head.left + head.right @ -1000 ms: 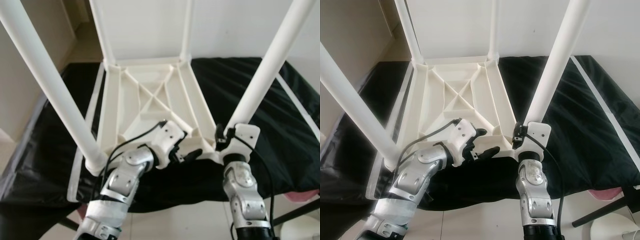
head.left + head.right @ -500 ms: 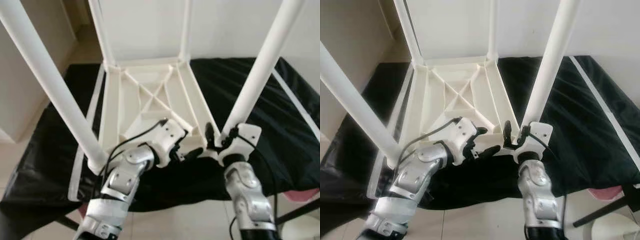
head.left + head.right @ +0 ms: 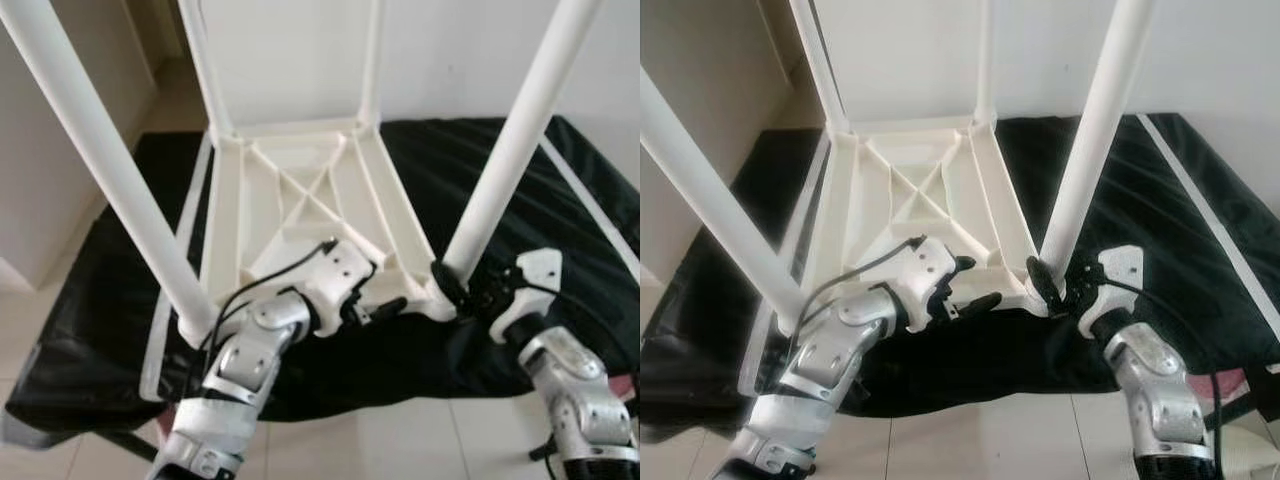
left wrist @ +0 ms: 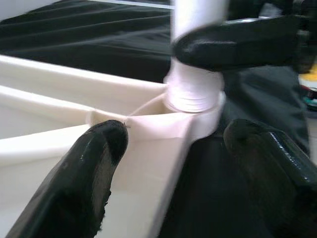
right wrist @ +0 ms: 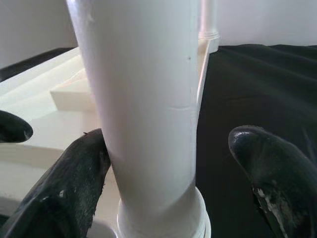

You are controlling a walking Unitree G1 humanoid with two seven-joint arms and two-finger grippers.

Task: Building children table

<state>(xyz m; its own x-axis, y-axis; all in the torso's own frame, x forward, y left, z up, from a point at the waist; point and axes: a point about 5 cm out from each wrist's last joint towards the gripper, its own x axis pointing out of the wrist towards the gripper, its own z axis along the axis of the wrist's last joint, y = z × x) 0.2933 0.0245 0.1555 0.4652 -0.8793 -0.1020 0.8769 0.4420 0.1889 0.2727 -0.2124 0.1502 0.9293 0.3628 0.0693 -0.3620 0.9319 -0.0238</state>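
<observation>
Upside down on a black cloth (image 3: 560,230), the white children's table (image 3: 300,215) points its legs upward. The right gripper (image 3: 1065,283) sits at the base of the near right leg (image 3: 505,170), fingers spread around it, one touching. The left gripper (image 3: 385,305) rests wide open on the frame's near edge beside that socket.

One upturned white tabletop (image 3: 300,215) with four white legs fitted, the nearest at right (image 3: 510,165), one black cloth (image 3: 520,200) beneath, and two pincers.
</observation>
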